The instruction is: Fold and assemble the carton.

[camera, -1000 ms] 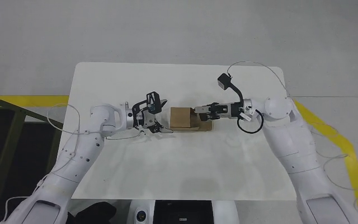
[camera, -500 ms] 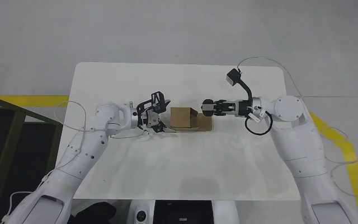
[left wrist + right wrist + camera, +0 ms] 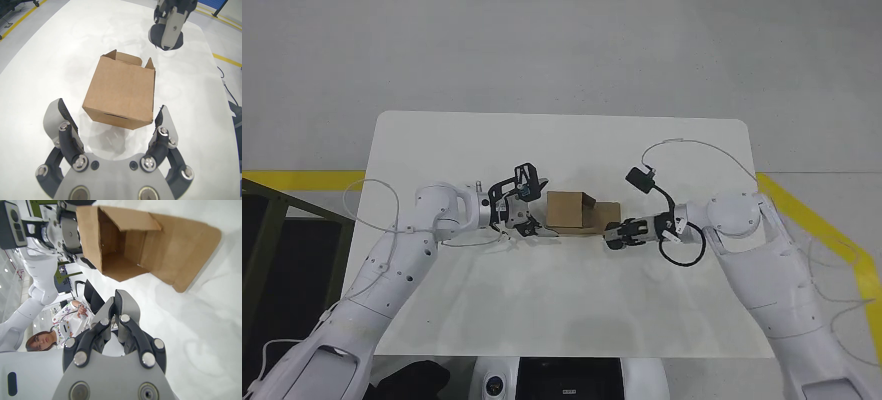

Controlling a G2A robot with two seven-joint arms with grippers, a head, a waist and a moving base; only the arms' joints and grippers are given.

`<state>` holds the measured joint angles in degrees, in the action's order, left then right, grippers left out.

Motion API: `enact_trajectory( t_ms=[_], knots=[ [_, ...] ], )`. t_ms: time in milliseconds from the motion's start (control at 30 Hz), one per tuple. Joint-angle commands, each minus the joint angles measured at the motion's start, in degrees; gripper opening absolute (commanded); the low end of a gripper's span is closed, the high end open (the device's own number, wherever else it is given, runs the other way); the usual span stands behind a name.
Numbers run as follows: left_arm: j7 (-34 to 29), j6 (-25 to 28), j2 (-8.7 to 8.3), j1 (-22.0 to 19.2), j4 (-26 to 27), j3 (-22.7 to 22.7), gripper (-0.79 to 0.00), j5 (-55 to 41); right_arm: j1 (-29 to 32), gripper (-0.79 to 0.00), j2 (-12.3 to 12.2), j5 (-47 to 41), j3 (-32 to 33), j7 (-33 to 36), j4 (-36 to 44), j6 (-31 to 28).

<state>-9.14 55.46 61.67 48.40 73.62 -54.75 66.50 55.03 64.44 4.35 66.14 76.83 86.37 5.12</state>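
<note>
**Carton on its side between both grippers, open end toward the right arm**

The white table (image 3: 442, 300) is seen from above, with yellow floor tape (image 3: 302, 180) beyond its edges. Both arms are stretched in low over the table's middle from opposite sides.

The brown carton (image 3: 567, 210) is laid on its side near the table's centre. Its closed end is turned to the left arm and its open end to the right arm. In the left wrist view the carton (image 3: 121, 96) is seen from its closed end. In the right wrist view the hollow inside of the carton (image 3: 121, 256) is seen, with nothing in it.

The left gripper (image 3: 535, 228) is held low at the closed end. Its claw (image 3: 111, 103) is spread apart, with the near end of the carton framed between the two tips. Contact cannot be told.

The right gripper (image 3: 614, 240) is placed just beside the front edge of the large flap. Its claw (image 3: 115, 294) is pressed together with nothing between the pads. It also shows farther off in the left wrist view (image 3: 166, 45).

The large flap (image 3: 604, 215) is laid flat on the table at the open end (image 3: 189, 256). Two small side flaps (image 3: 110, 55) are stood out at that end. A thin slit (image 3: 115, 116) is cut in the closed end face.
</note>
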Motion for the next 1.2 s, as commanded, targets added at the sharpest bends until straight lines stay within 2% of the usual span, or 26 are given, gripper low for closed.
enact_trajectory(
  t_ms=[0,333,800,1167],
  knots=[
    [-0.2,-0.04,0.05,-0.1,0.01,0.09,0.0,-0.2,0.46,-0.785,0.01,-0.19,-0.58,-0.5,0.1,0.21],
    [-0.97,0.14,0.19,-0.18,-0.05,0.35,0.0,-1.2,-1.44,-0.785,1.11,-1.03,-4.48,-10.07,-4.51,-1.16],
    [-3.34,0.75,0.36,-0.56,-0.75,0.84,0.0,-3.32,-8.87,-0.785,4.36,-5.81,-13.58,-13.58,-13.41,-4.99],
    [-4.96,1.29,0.26,-0.43,-1.76,0.45,0.0,-6.22,-11.72,-0.785,5.61,-7.75,-15.69,-14.34,-17.28,-8.87]
  ],
)
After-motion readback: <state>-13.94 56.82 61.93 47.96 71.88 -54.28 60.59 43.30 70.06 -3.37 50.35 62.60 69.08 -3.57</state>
